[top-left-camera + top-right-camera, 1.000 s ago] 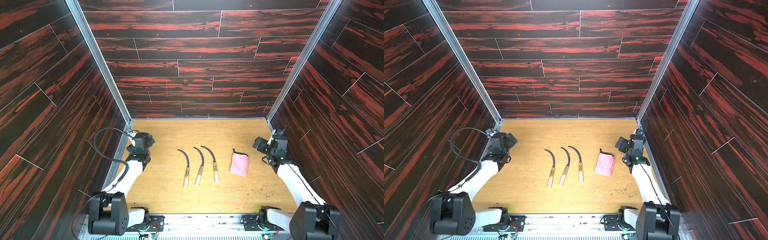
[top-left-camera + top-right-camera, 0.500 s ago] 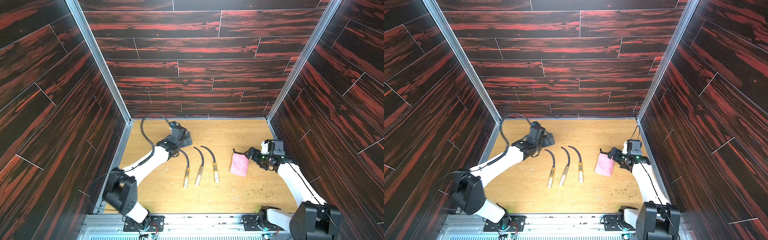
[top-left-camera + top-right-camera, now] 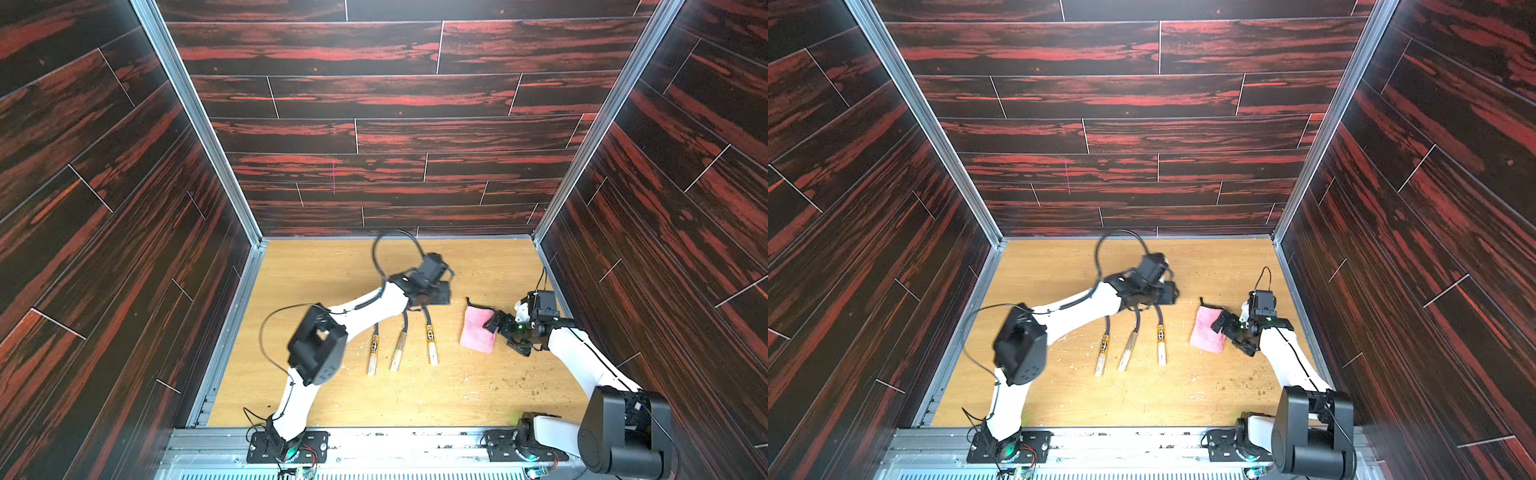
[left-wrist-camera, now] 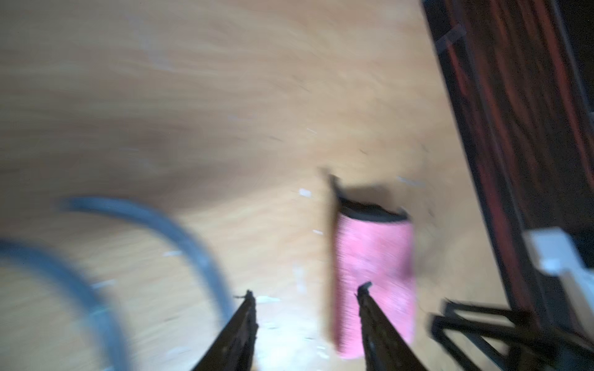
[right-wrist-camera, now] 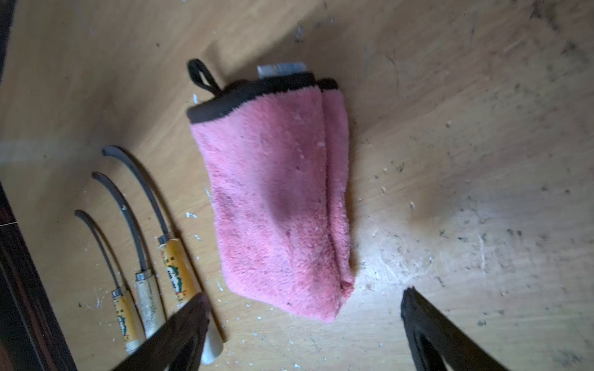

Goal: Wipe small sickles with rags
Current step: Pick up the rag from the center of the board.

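Dark red-streaked plank walls (image 3: 374, 104) close in the pale wooden desk (image 3: 332, 270) on three sides, and a metal rail (image 3: 374, 446) runs along the bottom edge of the frame. Pale scratches and white flecks mark the desk, with greenish crumbs (image 3: 513, 386) scattered at lower right.

In both top views the left arm (image 3: 365, 311) reaches from lower left across the middle of the desk. Its wrist covers the blades of the small sickles, so only their necks and handles show there.

There are three small sickles, side by side in the middle of the frame with their handles towards the bottom: the left sickle (image 3: 373, 351), the middle sickle (image 3: 398, 349) and the right sickle (image 3: 431, 343). The outer two carry yellow-black label bands; the middle handle is plain.

There is one rag (image 3: 477, 332), pink and folded, lying flat just right of the sickles and apart from them. A black loop (image 5: 201, 75) and a white tag (image 5: 281, 68) sit at its dark-edged end.

The left jaws hang above the blade of the right sickle. The left wrist view is blurred, but it shows them parted with only desk in the gap, grasping nothing.

The right arm (image 3: 582, 357) comes in from lower right. Its jaws are spread wide over the right edge of the rag, with nothing between them. I cannot tell whether a fingertip (image 5: 199, 305) touches the cloth.
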Robot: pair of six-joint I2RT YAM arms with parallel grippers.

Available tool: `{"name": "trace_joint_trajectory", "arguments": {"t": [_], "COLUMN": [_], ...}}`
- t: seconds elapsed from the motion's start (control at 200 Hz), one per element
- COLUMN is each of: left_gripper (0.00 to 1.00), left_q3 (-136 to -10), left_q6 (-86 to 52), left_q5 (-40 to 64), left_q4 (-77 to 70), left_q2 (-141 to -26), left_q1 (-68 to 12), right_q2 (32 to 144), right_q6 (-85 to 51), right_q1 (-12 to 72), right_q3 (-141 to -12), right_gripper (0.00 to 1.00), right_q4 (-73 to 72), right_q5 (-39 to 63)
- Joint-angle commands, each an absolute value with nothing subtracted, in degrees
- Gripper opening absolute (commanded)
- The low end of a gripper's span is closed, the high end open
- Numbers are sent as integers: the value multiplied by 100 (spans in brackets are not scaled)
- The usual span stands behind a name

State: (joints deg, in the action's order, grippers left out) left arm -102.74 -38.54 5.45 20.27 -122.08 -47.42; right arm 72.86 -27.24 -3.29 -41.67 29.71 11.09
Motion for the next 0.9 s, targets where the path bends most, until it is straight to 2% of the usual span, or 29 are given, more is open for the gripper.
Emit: {"name": "trace_joint_trajectory", "arguments": {"t": [0.0,0.15,0.411,0.892], "left_gripper": [51,48,42,23], "left_q3": [-10576,-10800,-11097,-11721], "left_q6": [-4046,-4304,-4197,-3974], "left_q5": [1220,1694,1878,1503], "left_q4": [2056,1740,1899,2650], "left_q2": [-12470,-12775,-13245,-13800], "left_q1": [-4752,-4871,-5200,-5395], "right_q2": [7460,7606,7793,8131], "right_q6": [-2749,-2736,-2716,-2575], "right_q1": [-350,-343,-367,-444], "right_q3": [-4140,-4148,-4072,-4147], "right_gripper": [95,94,94,90], "right_q4": [2842,2783,2563,2391], "right_q5": [1197,1196,1244,1562]}}
